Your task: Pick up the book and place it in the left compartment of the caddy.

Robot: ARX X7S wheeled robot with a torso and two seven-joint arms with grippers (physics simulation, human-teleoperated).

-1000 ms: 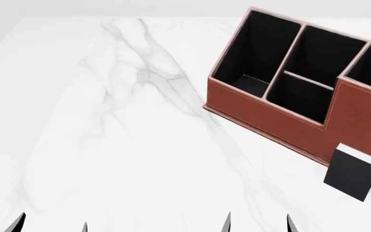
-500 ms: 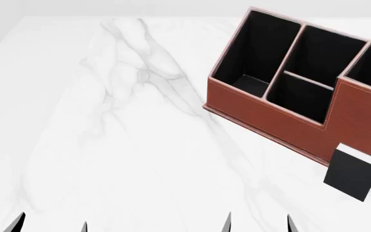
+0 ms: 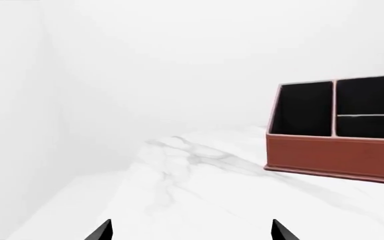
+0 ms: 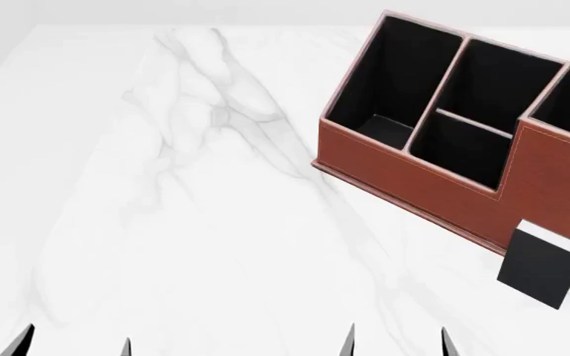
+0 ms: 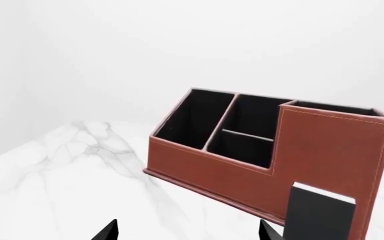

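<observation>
Barely anything has shifted since the earlier frames: only the left gripper's (image 4: 71, 343) two dark fingertips have crept slightly along the bottom edge of the head view, while the caddy, book and right gripper sit as before. Both grippers show only as pairs of black tips low in the frame, each pair spread wide apart with nothing between them; the right gripper (image 4: 396, 341) is nearer the caddy, the left one well off to the side over bare marble table (image 4: 166, 222). The caddy (image 4: 433, 178) stands at the far right of the table, turned at an angle, reddish-brown outside and black inside. Its left compartment (image 4: 389, 74) is the long slot at the end nearest the table's middle; beside it lie two shorter slots, then the taller section. The book (image 4: 542, 265), black with a white strip of page edges on top, stands upright just in front of the caddy's tall front wall, on the table and outside every compartment. From the right wrist view the book (image 5: 317, 214) appears close ahead, a little in front of the same wall
</observation>
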